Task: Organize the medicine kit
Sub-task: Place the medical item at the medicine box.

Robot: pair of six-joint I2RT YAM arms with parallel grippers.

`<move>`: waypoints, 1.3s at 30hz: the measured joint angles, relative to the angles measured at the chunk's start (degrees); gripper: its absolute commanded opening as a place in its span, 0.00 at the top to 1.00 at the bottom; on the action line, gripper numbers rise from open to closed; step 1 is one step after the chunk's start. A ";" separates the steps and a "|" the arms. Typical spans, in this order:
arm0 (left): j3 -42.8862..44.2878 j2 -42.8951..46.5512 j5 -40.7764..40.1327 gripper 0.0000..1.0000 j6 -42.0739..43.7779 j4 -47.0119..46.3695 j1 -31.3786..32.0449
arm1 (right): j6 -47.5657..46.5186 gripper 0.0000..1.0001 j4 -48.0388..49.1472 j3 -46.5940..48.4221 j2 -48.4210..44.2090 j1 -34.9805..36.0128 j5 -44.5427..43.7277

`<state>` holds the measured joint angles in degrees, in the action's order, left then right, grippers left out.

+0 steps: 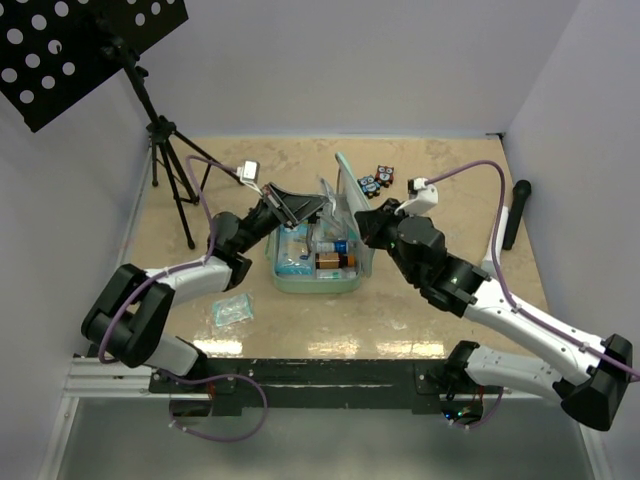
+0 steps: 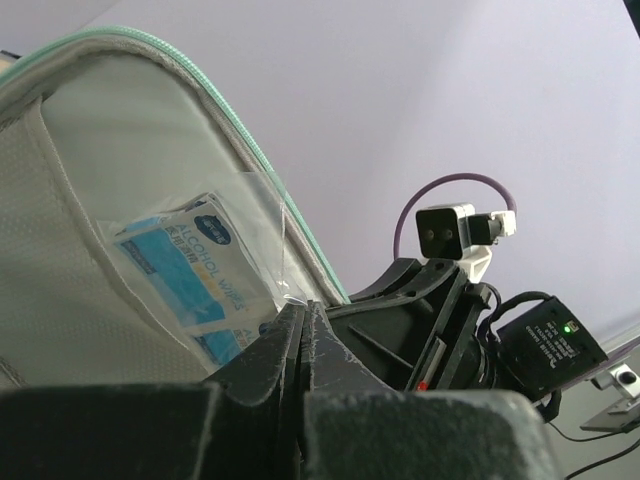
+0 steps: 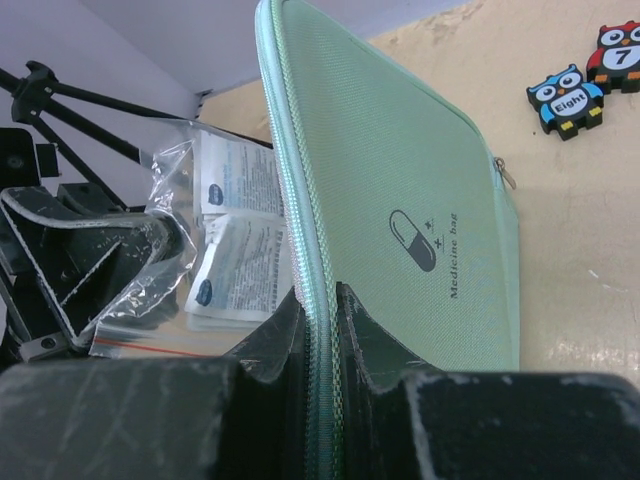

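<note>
The mint-green medicine kit lies open in the middle of the table with its lid standing upright. My right gripper is shut on the lid's zip edge; the lid's outside shows a pill mark. A clear bag of alcohol wipes hangs against the lid's pale lining, and my left gripper is shut on its corner. From the right wrist the same bag shows left of the lid. In the top view my left gripper is over the kit's base, my right gripper beside the lid.
Small bottles and packets fill the kit's base. A pale blue packet lies near the front left. Owl number tiles sit behind the lid. A tripod stands at the back left and a black cylinder at the right.
</note>
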<state>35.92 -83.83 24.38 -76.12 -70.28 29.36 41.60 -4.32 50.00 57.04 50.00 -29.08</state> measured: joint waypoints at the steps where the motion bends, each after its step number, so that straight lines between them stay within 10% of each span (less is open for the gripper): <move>1: 0.00 -0.15 0.20 1.00 0.02 0.00 0.00 | 0.09 0.91 -0.22 0.13 0.17 0.00 -0.24; 22: 5.68 -3.63 4.42 1.00 4.83 3.98 0.00 | -2.38 0.45 -13.81 7.96 6.69 -0.26 -2.05; 39: 8.02 -6.97 5.99 1.00 6.71 5.31 0.00 | -8.59 0.34 -16.70 18.27 10.64 -8.87 3.19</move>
<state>43.94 -90.80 30.37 -69.41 -64.97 29.36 33.01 -21.02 68.27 67.68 41.12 -25.89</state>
